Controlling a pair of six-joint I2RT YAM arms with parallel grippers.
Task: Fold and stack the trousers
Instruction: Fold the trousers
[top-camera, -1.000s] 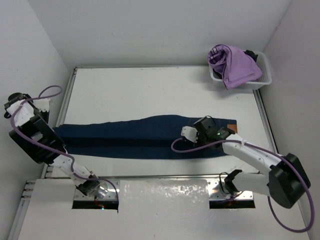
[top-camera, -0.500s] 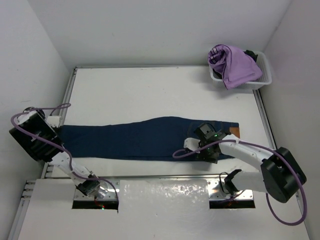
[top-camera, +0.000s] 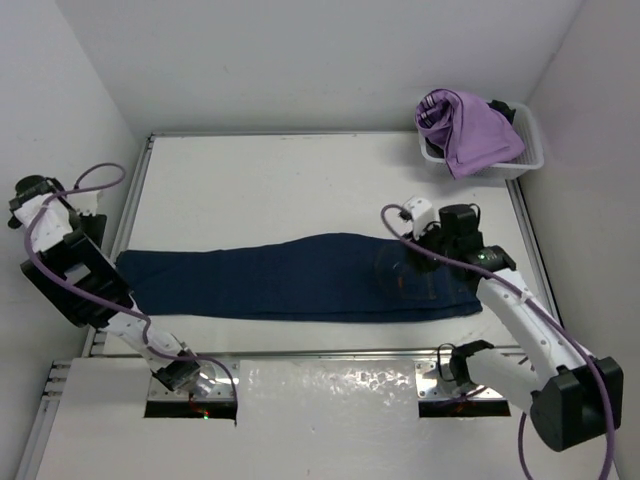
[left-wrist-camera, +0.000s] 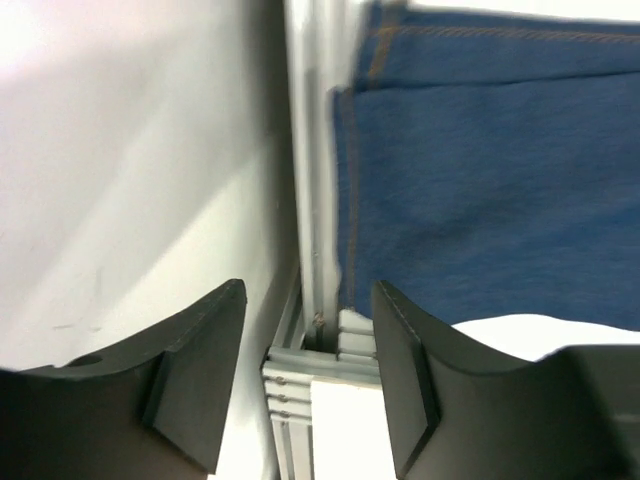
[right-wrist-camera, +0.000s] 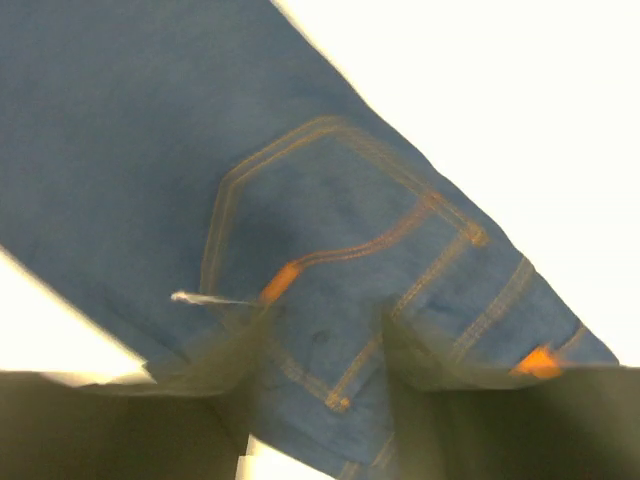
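- right gripper (right-wrist-camera: 320, 340) has lifted off the trousers (top-camera: 290, 280) since half a second ago; it hovers over their back pocket (right-wrist-camera: 340, 230), fingers spread, empty.
- trousers lie flat along the table (top-camera: 300, 180).
- left gripper (left-wrist-camera: 305, 300), spread and empty, sits just off their cuff end.
- risk: pinching only one layer would skew the fold.

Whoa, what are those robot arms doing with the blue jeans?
They are working on folding the trousers, which lie stretched out flat across the table. The right end effector hovers open above the back-pocket end. The left end effector is open by the leg hems at the table's edge. Neither grips the cloth right now. A purple garment sits in a basket.
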